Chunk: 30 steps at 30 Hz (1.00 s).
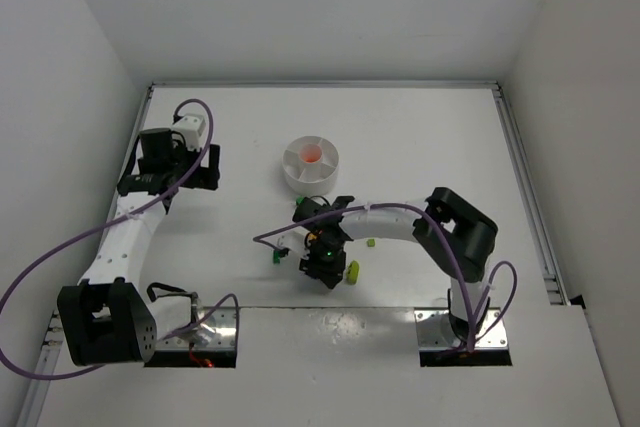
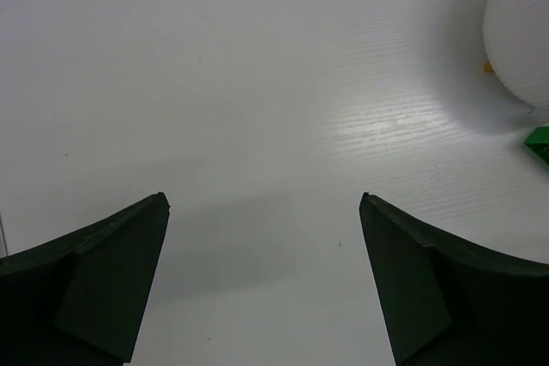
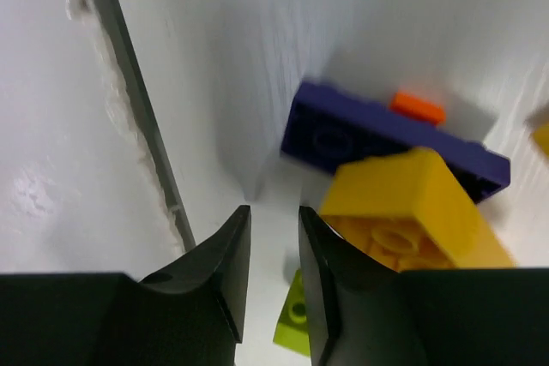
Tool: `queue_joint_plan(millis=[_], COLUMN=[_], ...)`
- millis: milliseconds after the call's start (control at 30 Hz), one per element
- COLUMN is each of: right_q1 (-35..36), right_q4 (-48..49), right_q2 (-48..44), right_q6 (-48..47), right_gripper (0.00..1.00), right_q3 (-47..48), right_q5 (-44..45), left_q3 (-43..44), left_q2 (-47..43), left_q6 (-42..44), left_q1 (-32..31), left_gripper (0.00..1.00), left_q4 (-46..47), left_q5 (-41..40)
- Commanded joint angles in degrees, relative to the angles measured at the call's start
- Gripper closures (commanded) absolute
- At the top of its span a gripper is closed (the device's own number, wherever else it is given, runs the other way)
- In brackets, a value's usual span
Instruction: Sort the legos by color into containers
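Yellow lego beside rt pincer

Place: a robot test cell, lab-style, nothing homely about it.
Walls: bare white panels box the table in on three sides.
Table: white top, a metal rail running along its right edge.
Rig: left arm and right arm bolted on metal plates, purple cables looping loose.

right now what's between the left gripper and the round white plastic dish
Only bare white table, seen in the left wrist view, from the left gripper to the round white plastic dish; a small green brick sits off beside it.
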Motion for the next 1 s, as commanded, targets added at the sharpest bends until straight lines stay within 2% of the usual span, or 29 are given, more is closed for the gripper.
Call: queue_joint_plan(millis=[0,200,567,700,900,967], right_q1=[1.52,0.91,-3.57,-6.64,-11.04,-12.88], right_q4=[4.47,6.41,12.82,13.52,14.58,14.58], right_q2=[3.32,1.93,-6.6,-9.13,-11.88,-11.88], right_q6=[1.95,4.94,8.72,9.95,11.01,11.62], right_gripper=[0.7,0.65,0.61,0.59,0.58,0.57], right_q3=[3.74,6.47,-4.24,-5.48,-6.01,-6.01], right_q5=[2.98,5.44,18.61,19.15,20.91,21.52], left_q3=[-0.18,-0.18,-0.71,-1.24,-3.87,-3.88], left_q2=[-0.61,-0.61,-0.61,-1.83,-3.68,-5.0], left_q6=[0.35,-0.18,-0.18,0.34,3.67,5.35], left_q1=[-0.27,-0.27,-0.27,-0.27,-4.56,-6.24], left_gripper=[0.0,0.0,0.0,0.0,0.0,0.03], left_q4=[1.54,2.07,3.12,3.12,3.12,2.34], left_q5=[-0.64,-1.7,-2.23,0.4,3.22,6.64])
